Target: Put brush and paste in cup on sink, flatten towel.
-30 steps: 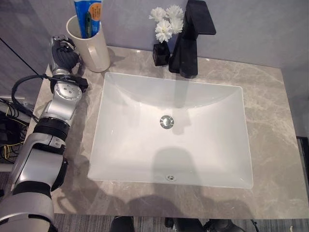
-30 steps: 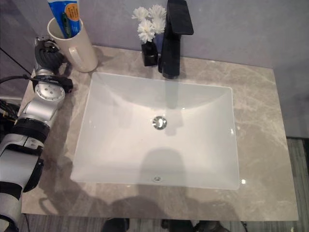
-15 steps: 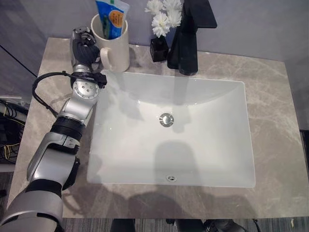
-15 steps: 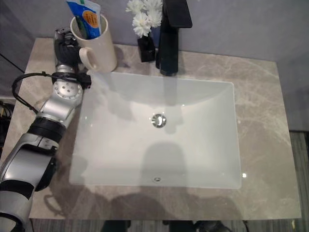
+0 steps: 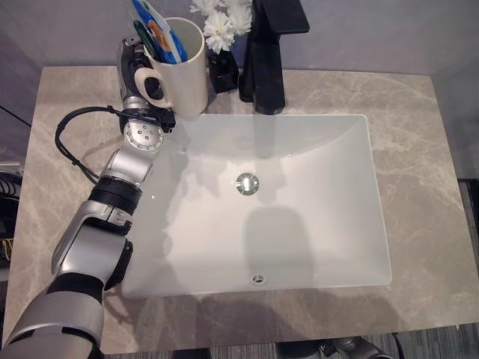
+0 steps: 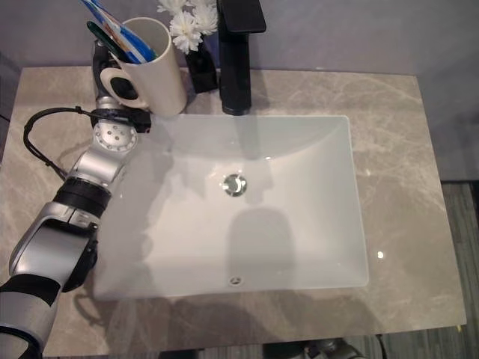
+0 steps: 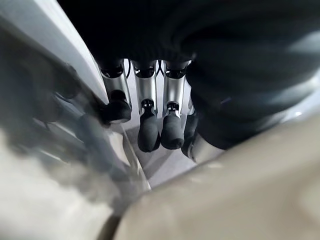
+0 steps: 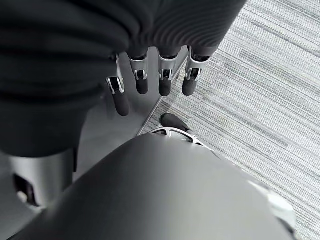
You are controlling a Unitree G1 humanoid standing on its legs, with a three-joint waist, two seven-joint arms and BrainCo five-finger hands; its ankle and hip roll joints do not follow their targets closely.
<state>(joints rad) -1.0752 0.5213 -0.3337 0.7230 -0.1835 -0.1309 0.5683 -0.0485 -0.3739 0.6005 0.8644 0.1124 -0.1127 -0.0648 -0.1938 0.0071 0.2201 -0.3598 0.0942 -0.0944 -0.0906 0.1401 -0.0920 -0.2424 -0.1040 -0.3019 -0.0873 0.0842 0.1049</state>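
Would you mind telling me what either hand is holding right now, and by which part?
The left hand holds nothing, only pushing the cream ceramic cup on its handle side; the right hand holds nothing.

This is a bathroom, or a mock-up of one. A white rectangular sink with a chrome drain is set into a grey marbled stone counter. A black box-shaped tap stands behind the basin, just beside a small dark vase of white flowers. A cream mug at the back corner holds a toothpaste tube and a brush. The wall behind is plain grey, and grey ribbed carpet covers the floor.
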